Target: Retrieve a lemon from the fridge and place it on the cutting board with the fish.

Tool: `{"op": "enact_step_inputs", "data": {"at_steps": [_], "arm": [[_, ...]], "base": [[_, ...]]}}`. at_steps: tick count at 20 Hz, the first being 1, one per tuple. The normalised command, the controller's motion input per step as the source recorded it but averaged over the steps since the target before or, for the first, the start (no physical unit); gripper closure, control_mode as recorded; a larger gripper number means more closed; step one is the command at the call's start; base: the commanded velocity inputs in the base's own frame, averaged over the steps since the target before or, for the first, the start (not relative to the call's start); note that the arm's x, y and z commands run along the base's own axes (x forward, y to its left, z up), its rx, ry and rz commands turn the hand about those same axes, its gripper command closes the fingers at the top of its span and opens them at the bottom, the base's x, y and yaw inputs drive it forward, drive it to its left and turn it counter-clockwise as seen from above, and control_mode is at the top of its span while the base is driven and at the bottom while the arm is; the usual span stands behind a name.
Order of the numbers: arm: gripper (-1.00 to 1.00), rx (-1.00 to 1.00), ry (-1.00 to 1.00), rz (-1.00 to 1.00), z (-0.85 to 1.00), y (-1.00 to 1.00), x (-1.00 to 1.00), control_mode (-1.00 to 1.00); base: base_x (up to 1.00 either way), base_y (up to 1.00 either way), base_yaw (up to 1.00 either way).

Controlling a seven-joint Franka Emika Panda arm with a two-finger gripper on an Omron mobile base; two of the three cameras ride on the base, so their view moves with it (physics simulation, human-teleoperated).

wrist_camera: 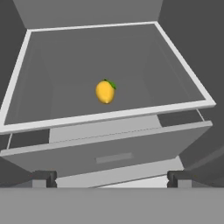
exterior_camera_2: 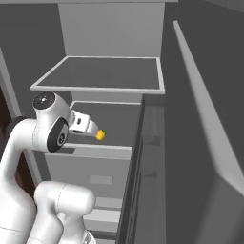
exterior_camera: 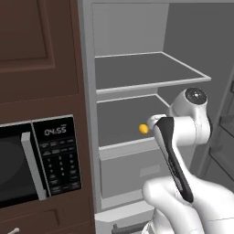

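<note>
**Entry: lemon retrieval, approach stage**

Lemon (wrist_camera: 105,91): lying on the lower shelf (wrist_camera: 52,94) of the open fridge (exterior_camera: 130,73), ahead of and between the fingertips (wrist_camera: 44,177). Gripper (wrist_camera: 111,178): spread wide, nothing held. Next required: reach forward, then closure around the fruit.

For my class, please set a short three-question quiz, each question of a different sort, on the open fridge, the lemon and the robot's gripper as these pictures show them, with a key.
1. True or false: the lemon lies on a shelf inside the open fridge.
2. Multiple choice: the gripper is A) shut on the lemon, B) open and apart from the lemon, C) gripping the drawer.
3. Fill in: just below the lemon's shelf sits a ____.

Key: 1 true. 2 B. 3 drawer.
</note>
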Motion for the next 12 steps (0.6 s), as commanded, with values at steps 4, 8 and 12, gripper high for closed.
{"op": "enact_step_inputs", "data": {"at_steps": [4,8,12], "arm": [[-1.00,0.00,0.00,0.00,-0.15,0.00,0.36,-1.00],[-1.00,0.00,0.00,0.00,-0.10,0.00,0.29,-1.00],[-1.00,0.00,0.00,0.00,-0.29,0.00,0.38,-1.00]], "base": [[0.00,0.00,0.00],[0.00,0.00,0.00],[0.00,0.00,0.00]]}}
